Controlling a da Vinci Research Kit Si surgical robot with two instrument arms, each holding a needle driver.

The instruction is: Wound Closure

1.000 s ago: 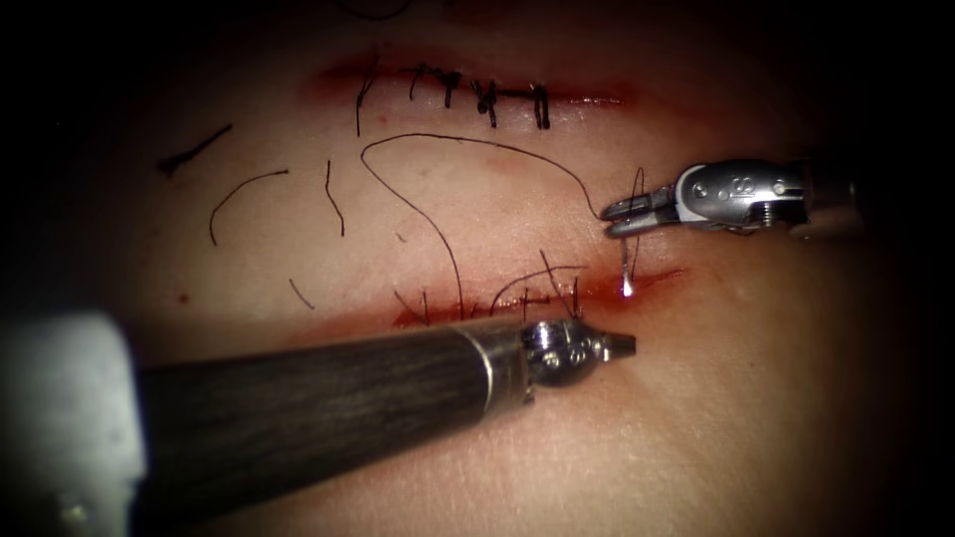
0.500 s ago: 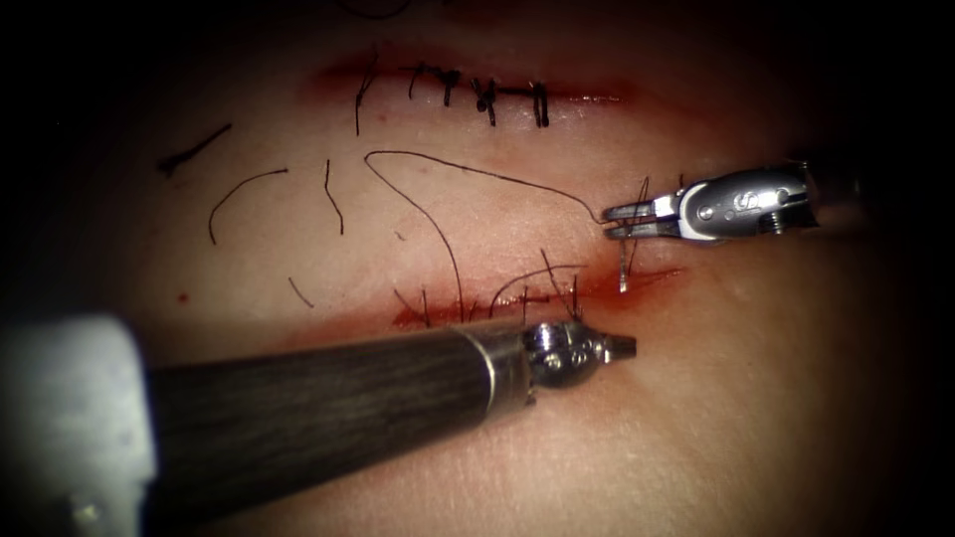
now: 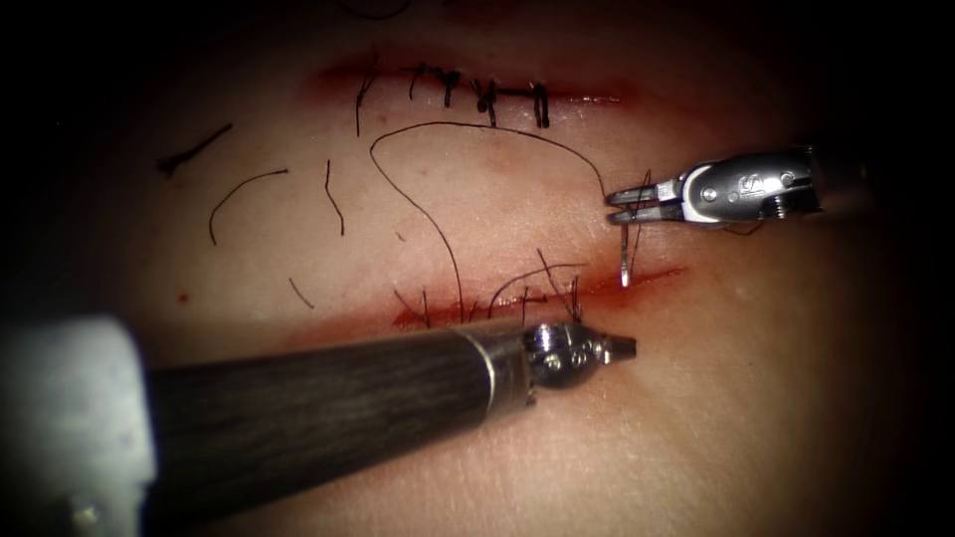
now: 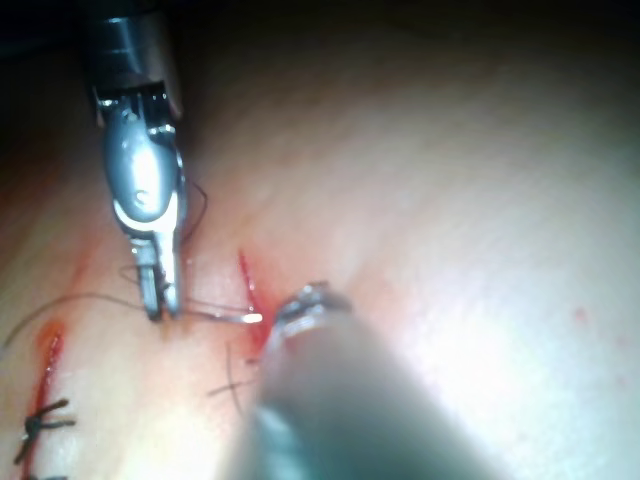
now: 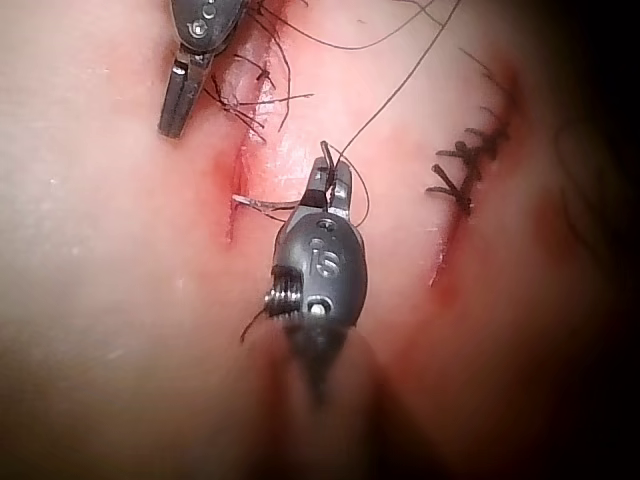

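Right tool hangs the needle (image 3: 624, 257) tail-down over the cut (image 3: 597, 290); left tool (image 3: 619, 345) closed, empty.

Legible markings, 1 item. Right tool (image 5: 330, 185): engraved characters on the rounded metal body behind the jaws, reading "16" or "IS" in the right wrist view; the 2 characters cannot be told apart with certainty. The same body in the endoscope view (image 3: 637, 204) carries a faint engraving that cannot be read. Left tool (image 3: 619, 346): small round screws and pins, no characters legible. Tissue (image 3: 746, 398): unmarked.
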